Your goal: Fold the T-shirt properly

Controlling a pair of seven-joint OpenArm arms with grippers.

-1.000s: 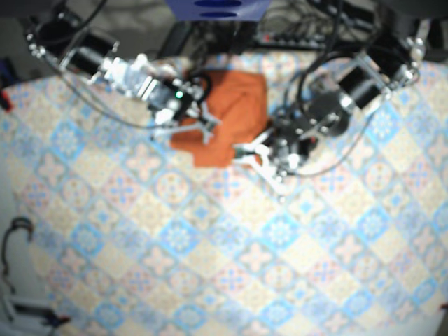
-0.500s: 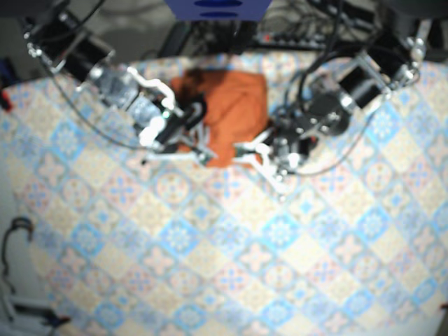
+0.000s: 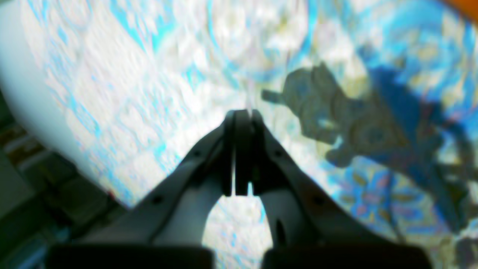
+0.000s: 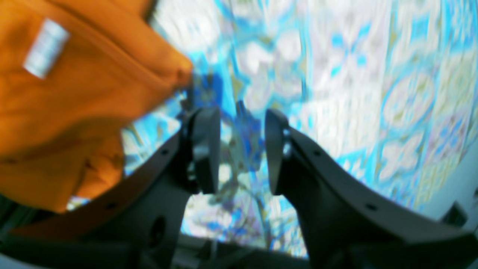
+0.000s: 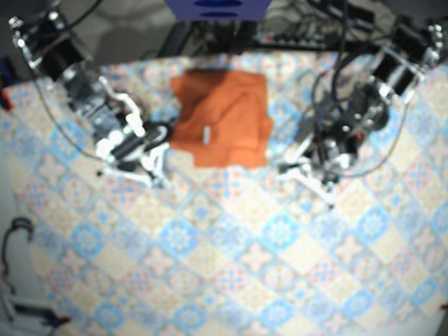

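Observation:
The orange T-shirt (image 5: pixel 222 119) lies folded into a compact rectangle at the back middle of the table, a small white label (image 5: pixel 207 134) facing up. My right gripper (image 5: pixel 148 171) hovers just left of the shirt's front left corner. In the right wrist view it (image 4: pixel 239 149) is open with only tablecloth between the fingers, and the shirt (image 4: pixel 74 93) is off to the left. My left gripper (image 5: pixel 304 178) is right of the shirt, apart from it. In the left wrist view it (image 3: pixel 241 114) is shut on nothing.
A patterned blue and cream tablecloth (image 5: pixel 231 259) covers the table. Cables and dark equipment (image 5: pixel 294 28) sit behind the back edge. A white edge (image 3: pixel 33 97) of the table shows at the left of the left wrist view.
Both arms have drawn back from the shirt, the right gripper leftward off the cloth and the left gripper rightward. The shirt now lies free and uncovered.

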